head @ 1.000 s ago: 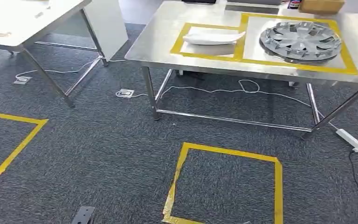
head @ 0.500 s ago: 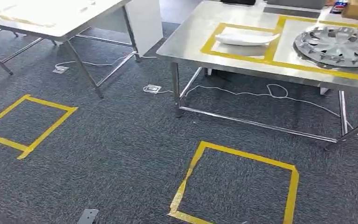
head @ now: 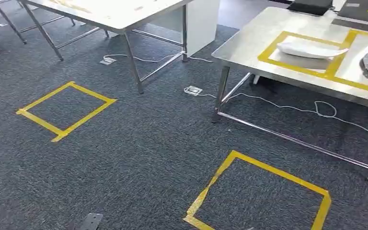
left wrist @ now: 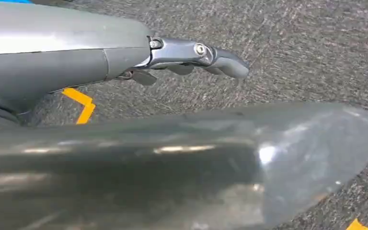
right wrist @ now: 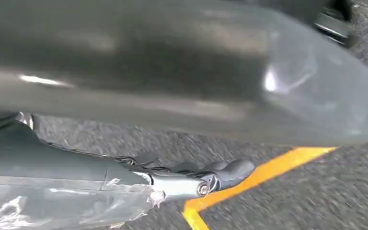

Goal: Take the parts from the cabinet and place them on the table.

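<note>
Carpeted floor [head: 139,158], steel table [head: 249,45]; left hand [left wrist: 191,57] and right hand [right wrist: 191,177], fingers loosely extended, empty; loose cable [head: 287,108] may snag feet.

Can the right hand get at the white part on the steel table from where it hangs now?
Probably not. The right hand hangs low over the carpet by yellow floor tape, holding nothing, while the white part lies on the steel table, well ahead across open floor. Nothing blocks the way; the robot is too far off.

brushed steel table [head: 249,43]; rough grey carpet [head: 139,158]; glossy yellow tape [head: 67,111].
</note>
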